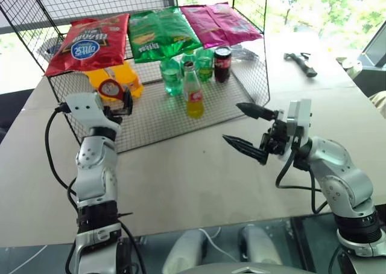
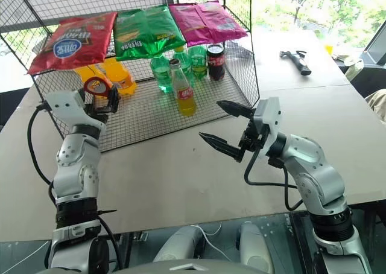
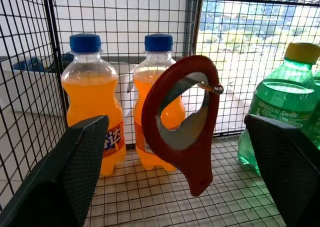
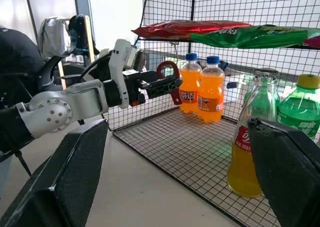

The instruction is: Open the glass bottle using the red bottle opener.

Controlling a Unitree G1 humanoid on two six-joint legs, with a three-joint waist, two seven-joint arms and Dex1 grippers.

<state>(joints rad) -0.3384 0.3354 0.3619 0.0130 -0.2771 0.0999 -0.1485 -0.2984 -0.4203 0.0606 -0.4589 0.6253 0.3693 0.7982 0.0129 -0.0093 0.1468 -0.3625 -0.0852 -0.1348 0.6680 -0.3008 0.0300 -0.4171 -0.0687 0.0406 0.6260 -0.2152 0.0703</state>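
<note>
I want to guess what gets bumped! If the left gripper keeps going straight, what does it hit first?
Probably the red bottle opener hanging between the open left gripper fingers; orange bottles stand behind it.

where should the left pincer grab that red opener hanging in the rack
Take the red bottle opener by its narrow lower handle, coming straight in from the open front of the wire rack. It hangs by its looped head from a small metal hook, handle pointing down, between the left pincer's open fingers. Closing on the flat handle leaves the loop free to lift off, probably the steadiest hold.
</note>
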